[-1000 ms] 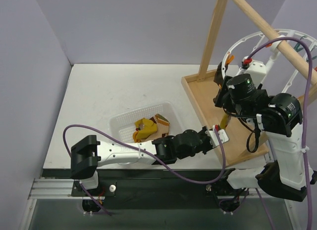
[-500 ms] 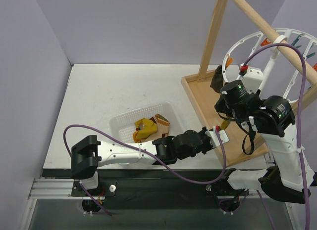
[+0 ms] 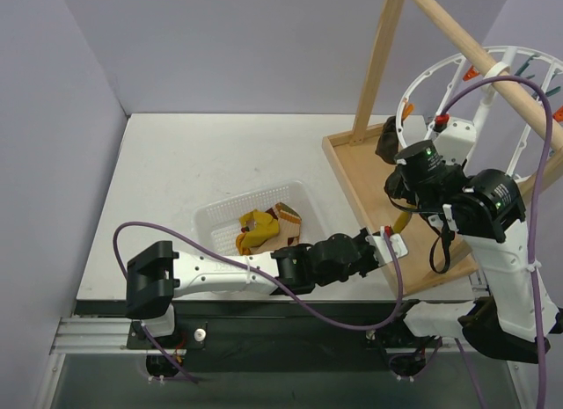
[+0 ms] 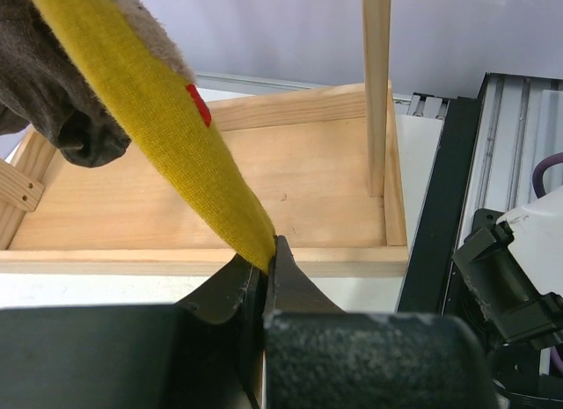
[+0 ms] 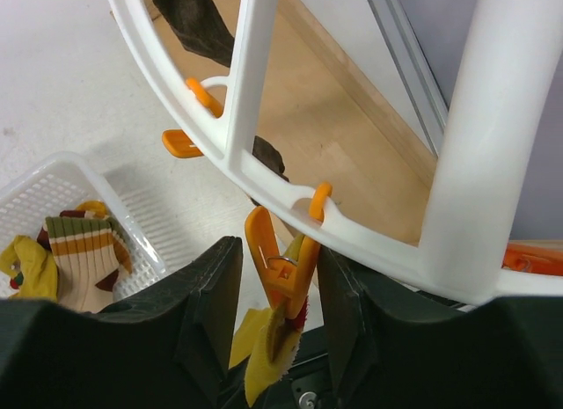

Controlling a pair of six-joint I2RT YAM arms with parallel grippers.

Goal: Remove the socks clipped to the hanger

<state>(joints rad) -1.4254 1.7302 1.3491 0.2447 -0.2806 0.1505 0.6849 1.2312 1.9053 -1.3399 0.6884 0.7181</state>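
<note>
The white hanger (image 3: 410, 90) hangs from the wooden pole at the right. A mustard-yellow sock (image 4: 158, 119) stretches taut from an orange clip (image 5: 281, 259) on the ring (image 5: 264, 176) down to my left gripper (image 4: 268, 251), which is shut on its lower end. My right gripper (image 5: 278, 251) straddles that clip, its jaws close on both sides: the right finger (image 5: 339, 286) touches it and the left stands a sliver off. A dark brown sock (image 4: 62, 101) hangs beside the yellow one, and shows on the ring (image 3: 387, 138) from above.
A white basket (image 3: 211, 217) left of the wooden tray (image 3: 352, 163) holds a yellow sock and a striped-cuff sock (image 5: 84, 251). A slanted wooden post (image 3: 378, 62) rises from the tray. A second orange clip (image 5: 180, 143) sits further along the ring.
My right gripper's jaws have narrowed around the orange clip, and the right wrist has shifted slightly with the ring. The left arm has kept its grip and place.
</note>
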